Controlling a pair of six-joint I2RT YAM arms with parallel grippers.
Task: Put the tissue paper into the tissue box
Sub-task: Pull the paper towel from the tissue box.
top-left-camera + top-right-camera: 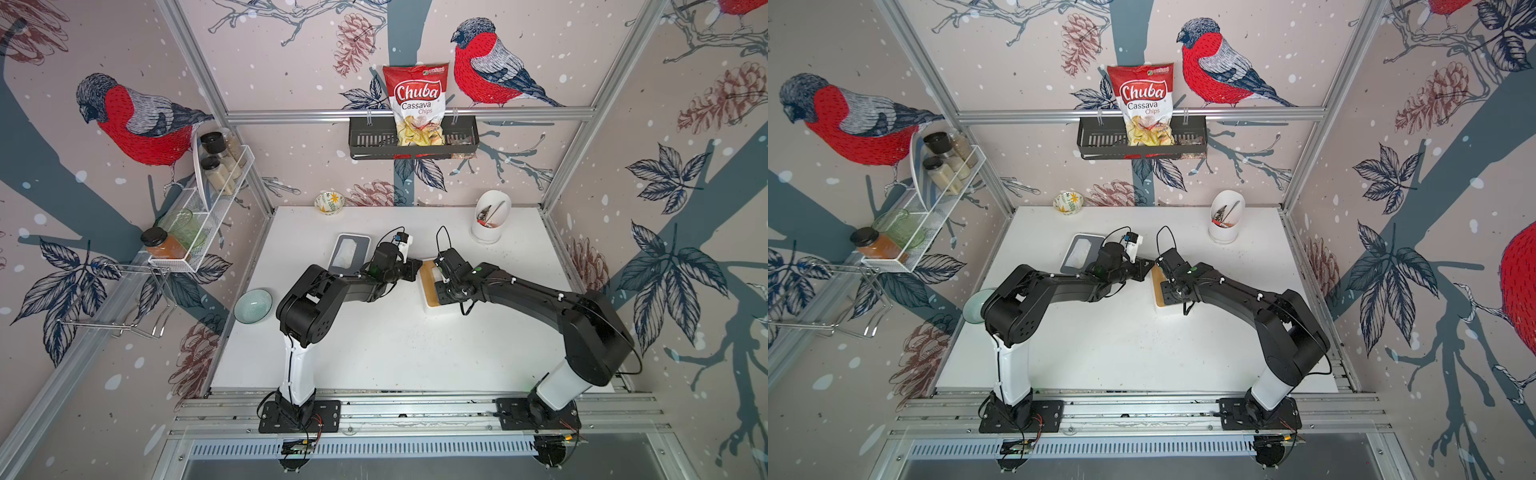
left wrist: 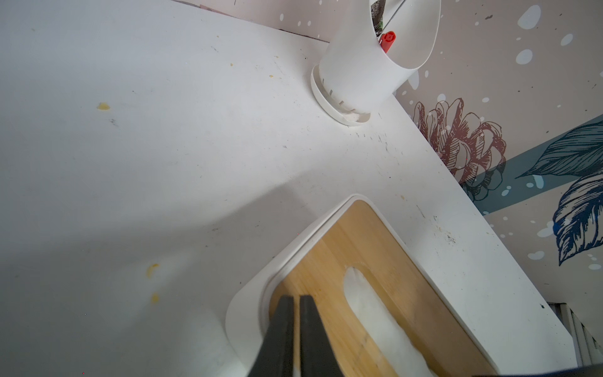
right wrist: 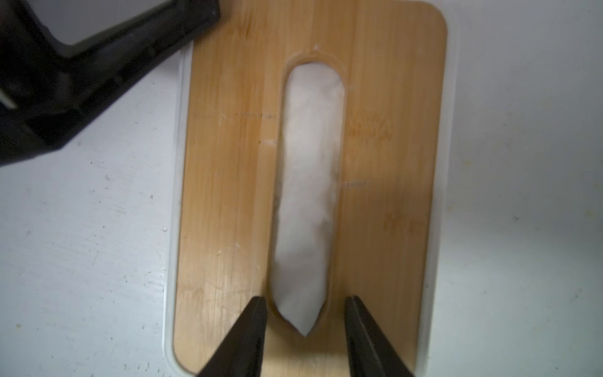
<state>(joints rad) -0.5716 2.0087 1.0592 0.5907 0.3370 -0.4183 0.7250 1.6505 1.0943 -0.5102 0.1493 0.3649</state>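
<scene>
The tissue box (image 3: 177, 196) is white with a bamboo lid (image 3: 228, 163) that has a long oval slot. It stands mid-table in both top views (image 1: 428, 305) (image 1: 1160, 305). White tissue paper (image 3: 310, 163) fills the slot, and a pointed tip of it lies over the slot's end. My right gripper (image 3: 305, 298) is open just above the lid, one finger on each side of that tip, touching nothing. My left gripper (image 2: 293, 297) is shut with nothing in it. Its tips rest at a corner of the lid (image 2: 375, 248), beside the tissue (image 2: 368, 303). My right wrist is over the box (image 1: 417, 266), my left wrist to the left of it.
A white utensil holder (image 1: 490, 220) stands at the back right. A grey flat tray (image 1: 351, 251) with a white piece on it lies left of the box, a teal bowl (image 1: 252, 305) at the left edge, and a small patterned bowl (image 1: 329, 202) at the back.
</scene>
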